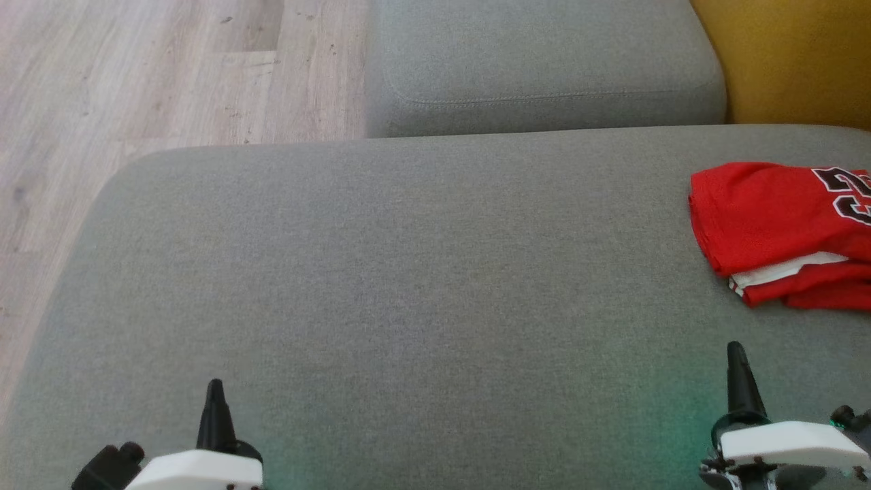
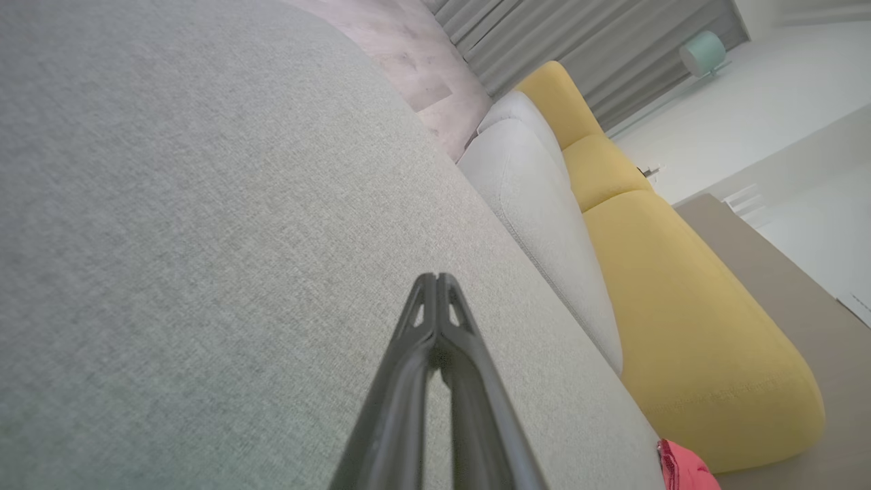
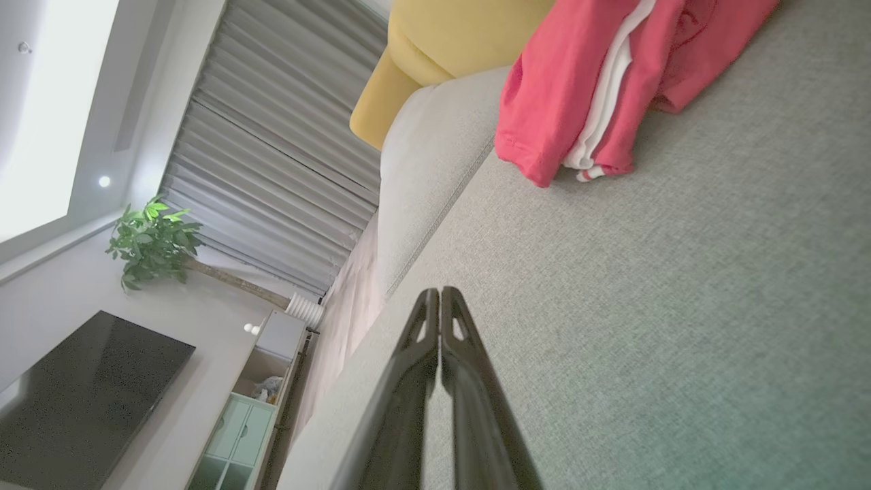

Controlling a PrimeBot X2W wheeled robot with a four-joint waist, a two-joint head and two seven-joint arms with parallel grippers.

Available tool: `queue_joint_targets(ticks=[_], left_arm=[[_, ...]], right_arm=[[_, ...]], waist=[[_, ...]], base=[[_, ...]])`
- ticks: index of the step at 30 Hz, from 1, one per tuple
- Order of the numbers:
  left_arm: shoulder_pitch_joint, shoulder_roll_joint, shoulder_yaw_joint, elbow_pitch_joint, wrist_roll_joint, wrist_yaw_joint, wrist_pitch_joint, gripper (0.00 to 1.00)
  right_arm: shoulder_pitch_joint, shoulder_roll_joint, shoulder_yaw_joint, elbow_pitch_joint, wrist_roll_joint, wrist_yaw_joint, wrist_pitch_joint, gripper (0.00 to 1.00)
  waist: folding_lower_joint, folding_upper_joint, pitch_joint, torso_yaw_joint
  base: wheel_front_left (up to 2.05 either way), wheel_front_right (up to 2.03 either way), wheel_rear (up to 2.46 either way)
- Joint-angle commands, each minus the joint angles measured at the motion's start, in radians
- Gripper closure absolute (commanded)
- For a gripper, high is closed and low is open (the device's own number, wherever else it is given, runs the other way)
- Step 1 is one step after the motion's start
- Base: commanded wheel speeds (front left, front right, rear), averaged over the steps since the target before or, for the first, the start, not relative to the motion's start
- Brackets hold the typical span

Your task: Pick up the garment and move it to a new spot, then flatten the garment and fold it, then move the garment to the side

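Head view: the red garment (image 1: 769, 218) lies roughly folded on the grey sofa (image 1: 408, 272), at the frame's right edge. It is ahead of the right gripper (image 1: 736, 352) and apart from it. The left gripper (image 1: 215, 389) sits at the lower left, well apart from the garment. Both are clenched and empty.

Left wrist view: the fingers meet tip to tip over bare cushion, and a corner of the garment shows at the bottom right.

Right wrist view: the fingers are pressed together on nothing. The garment, its white trim showing, lies up and to the right of the tips, not touching them.
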State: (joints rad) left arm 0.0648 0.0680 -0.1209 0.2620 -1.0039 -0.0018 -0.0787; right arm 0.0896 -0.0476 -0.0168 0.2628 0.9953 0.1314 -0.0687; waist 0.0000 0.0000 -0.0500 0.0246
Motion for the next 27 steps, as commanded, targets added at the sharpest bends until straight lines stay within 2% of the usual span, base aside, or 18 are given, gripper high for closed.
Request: queue_joint_targets(ticks=[1, 27], left_arm=[[-0.064, 0.013, 0.040, -0.026, -0.031, -0.013, 0.008, 1.00], [-0.117, 0.013, 0.117, -0.022, -0.340, -0.071, 0.084, 1.00]], right_arm=[[-0.069, -0.022, 0.003, -0.031, 0.034, 0.000, 0.008, 1.00], [-0.133, -0.024, -0.032, -0.025, 0.340, -0.001, 0.084, 1.00]], waist=[[0.0000, 0.0000, 0.002, -0.001], [0.0000, 0.0000, 0.028, -0.013]], base=[[0.00, 0.00, 0.00], [0.00, 0.00, 0.00]])
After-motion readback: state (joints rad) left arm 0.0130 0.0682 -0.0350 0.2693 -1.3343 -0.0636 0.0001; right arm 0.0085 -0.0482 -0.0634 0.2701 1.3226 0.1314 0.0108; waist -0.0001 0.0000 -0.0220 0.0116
